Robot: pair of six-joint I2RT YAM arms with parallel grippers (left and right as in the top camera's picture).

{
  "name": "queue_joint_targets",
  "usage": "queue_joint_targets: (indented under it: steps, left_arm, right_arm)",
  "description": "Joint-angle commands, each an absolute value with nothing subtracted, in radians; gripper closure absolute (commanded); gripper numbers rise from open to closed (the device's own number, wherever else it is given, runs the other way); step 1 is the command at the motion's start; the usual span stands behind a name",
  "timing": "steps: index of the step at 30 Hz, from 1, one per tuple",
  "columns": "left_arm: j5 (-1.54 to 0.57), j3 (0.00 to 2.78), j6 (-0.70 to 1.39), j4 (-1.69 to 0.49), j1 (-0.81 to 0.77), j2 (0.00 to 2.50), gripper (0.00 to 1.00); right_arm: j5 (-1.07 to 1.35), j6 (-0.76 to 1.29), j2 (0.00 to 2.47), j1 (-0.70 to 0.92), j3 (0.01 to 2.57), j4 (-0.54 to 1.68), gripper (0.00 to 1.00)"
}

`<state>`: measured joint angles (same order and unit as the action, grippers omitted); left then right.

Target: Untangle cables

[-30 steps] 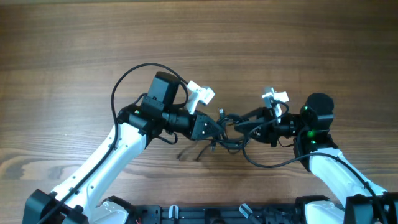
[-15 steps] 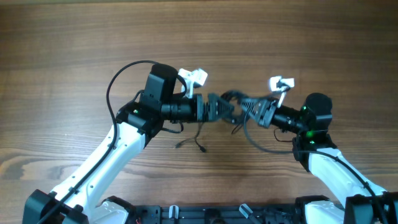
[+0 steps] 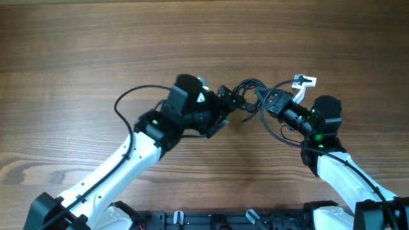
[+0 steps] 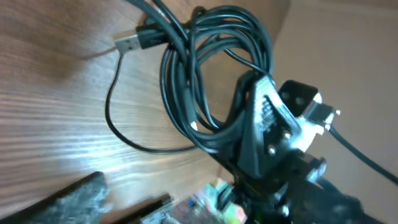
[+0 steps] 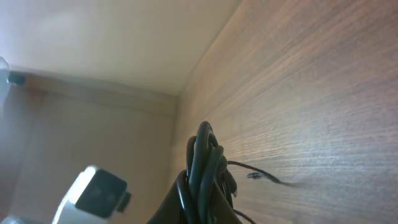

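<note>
The cables (image 3: 248, 85) are a bundle of thin black loops bunched near the table's middle. My right gripper (image 3: 271, 99) is shut on the bundle, with the cords squeezed between its jaws (image 5: 205, 186). In the left wrist view the coiled cables (image 4: 211, 74) hang from that black right gripper (image 4: 264, 134). A USB plug (image 4: 127, 42) sticks out at the top left and one thin cord trails onto the wood. My left gripper (image 3: 225, 104) sits just left of the bundle. Its blurred fingers (image 4: 74, 198) stand apart with the cable loops just in front of them.
A loose cable loop (image 3: 273, 131) hangs below the right gripper over the wooden table (image 3: 77, 57). The left arm's own thick cable (image 3: 128, 102) arcs to its left. A white mount (image 3: 304, 81) sits on the right wrist. A black rail (image 3: 211, 220) runs along the near edge.
My left gripper has opened, let go of the cables and swung right and further up the table. My right gripper has carried the whole bundle up the table, off the wood.
</note>
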<state>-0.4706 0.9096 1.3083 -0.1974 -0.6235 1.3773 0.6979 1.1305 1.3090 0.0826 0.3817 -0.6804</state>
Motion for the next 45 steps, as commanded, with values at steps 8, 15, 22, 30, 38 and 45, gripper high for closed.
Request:
queue_joint_targets:
  steps: [8, 15, 22, 30, 38, 45]
  left_arm:
    - [-0.226, 0.914, 1.456, -0.19, -0.703, 1.445, 0.33]
    - [-0.226, 0.914, 1.456, -0.111, -0.704, 1.483, 0.53]
    - [-0.196, 0.914, 1.308, -0.093, -0.697, 1.486, 0.96]
    - [-0.322, 0.914, 0.928, -0.174, -0.562, 1.367, 0.96]
    - [-0.422, 0.914, 0.67, -0.304, -0.45, 1.166, 0.96]
    - [-0.348, 0.914, 0.628, -0.294, -0.447, 1.077, 0.96]
  right_arm:
    - [0.891, 1.296, 1.304, 0.085, 0.385, -0.754, 0.96]
    - [0.946, 1.338, 1.304, 0.087, 0.385, -0.8, 0.96]
    - [1.012, 1.265, 1.304, 0.087, 0.385, -0.795, 0.92]
    - [1.063, 0.956, 1.304, 0.087, 0.385, -0.638, 0.02]
    - [1.052, 0.831, 1.304, 0.098, 0.384, -0.575, 0.0]
    - [1.009, 1.148, 1.304, 0.211, 0.384, -0.574, 0.0]
